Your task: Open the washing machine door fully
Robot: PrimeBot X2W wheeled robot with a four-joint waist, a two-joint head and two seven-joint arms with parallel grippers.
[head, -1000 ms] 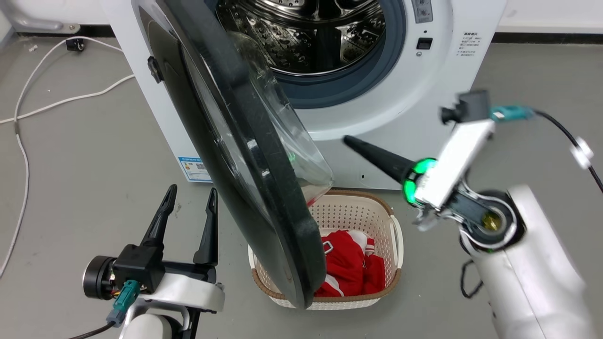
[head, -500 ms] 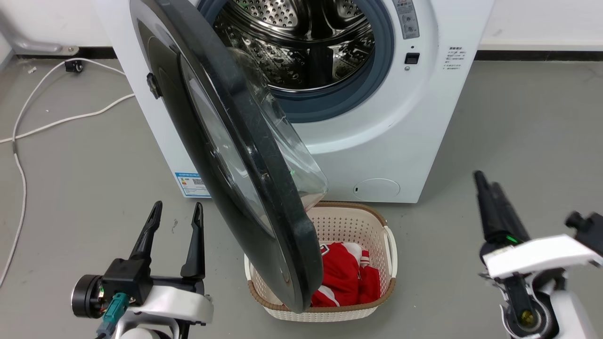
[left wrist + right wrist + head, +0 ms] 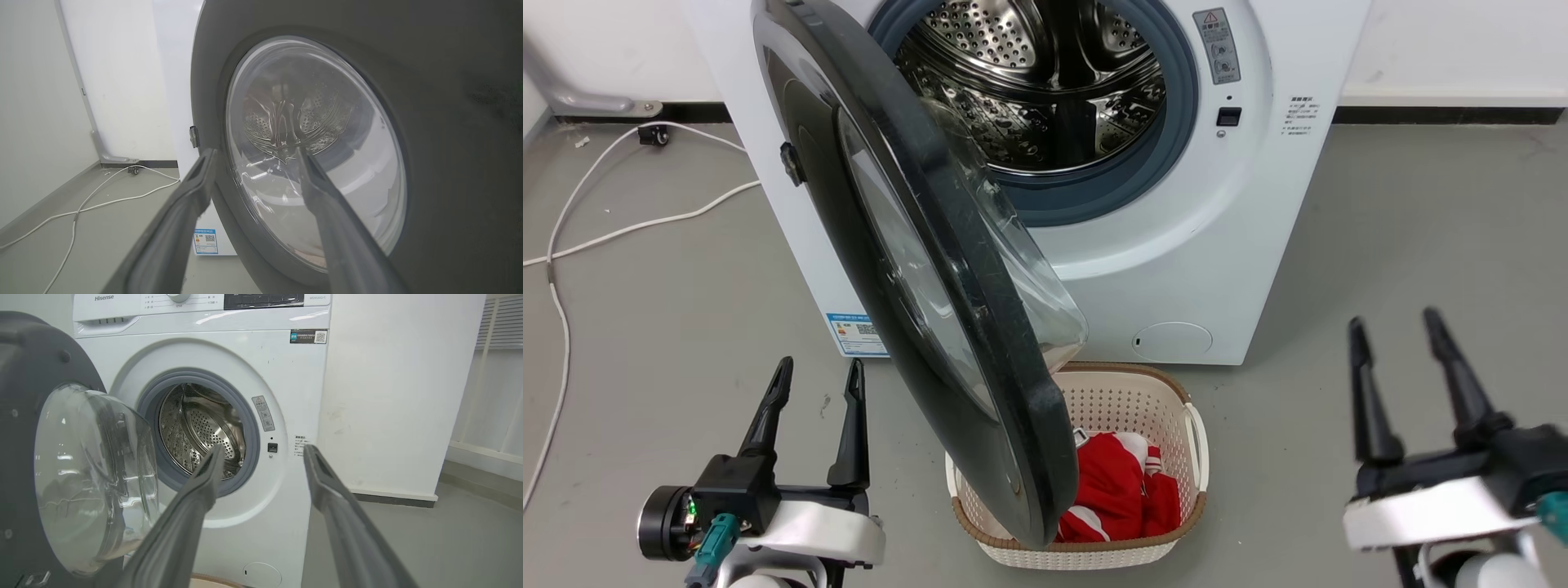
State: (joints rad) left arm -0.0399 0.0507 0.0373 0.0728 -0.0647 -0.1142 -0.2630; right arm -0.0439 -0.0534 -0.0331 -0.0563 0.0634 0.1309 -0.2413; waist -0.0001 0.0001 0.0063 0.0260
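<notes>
The washing machine door (image 3: 947, 286), glossy black with a bulging clear glass window, stands swung out from the white washing machine (image 3: 1176, 269), hinged on its left side. Its outer face shows close up in the left wrist view (image 3: 449, 163), its inner bowl in the right wrist view (image 3: 90, 477). The steel drum (image 3: 1045, 90) lies exposed. My left gripper (image 3: 818, 374) is open, low on the floor side just left of the door's lower edge, touching nothing. My right gripper (image 3: 1393, 320) is open and empty, well right of the machine.
A white laundry basket (image 3: 1188, 433) holding red clothing (image 3: 1123, 490) sits on the grey floor under the door's free edge. White cables (image 3: 645, 224) trail over the floor at the left. A white wall (image 3: 400, 396) stands to the machine's right.
My right arm pulled back from the machine's front down to the lower right, and its gripper went from shut to open. The camera shifted a little. The door's angle looks the same.
</notes>
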